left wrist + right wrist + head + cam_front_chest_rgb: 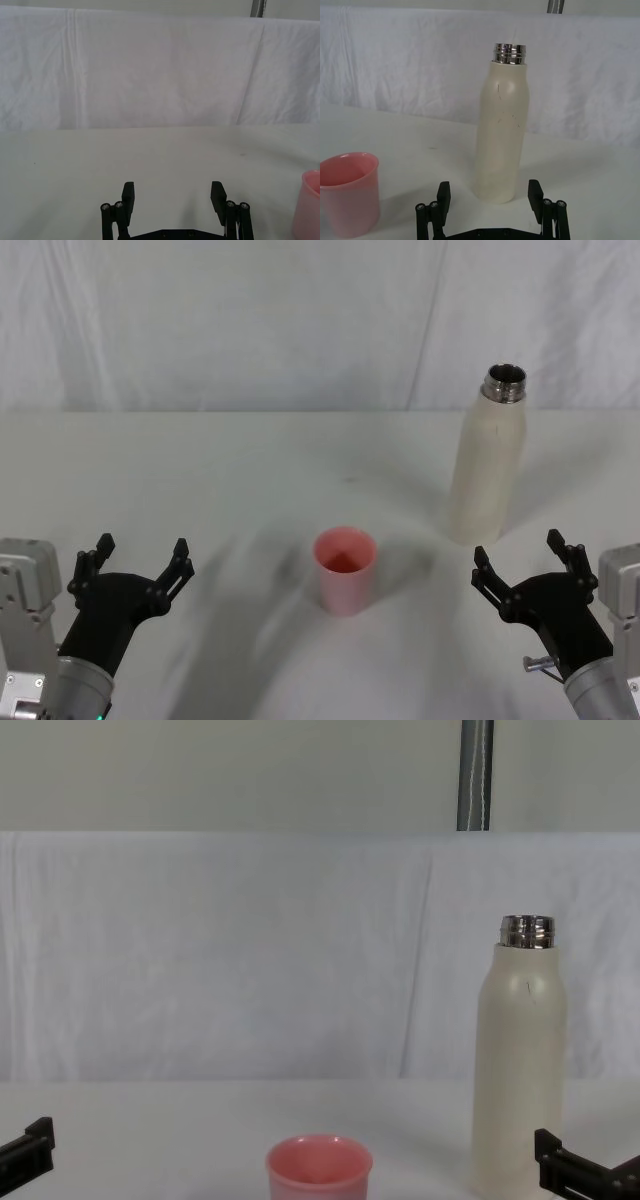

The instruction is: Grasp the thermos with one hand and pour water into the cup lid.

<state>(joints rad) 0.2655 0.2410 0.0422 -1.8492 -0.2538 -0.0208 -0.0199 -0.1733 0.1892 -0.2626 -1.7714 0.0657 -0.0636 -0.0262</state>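
Standing upright on the worktop [200, 455], the thermos [487, 472] sits at two o'clock, uncapped for pouring; the cup lid [345, 569] waits mouth-up at centre; the right gripper [520, 567], fingers wide, faces the thermos; the left gripper [140, 566], also wide, idles at eight o'clock.
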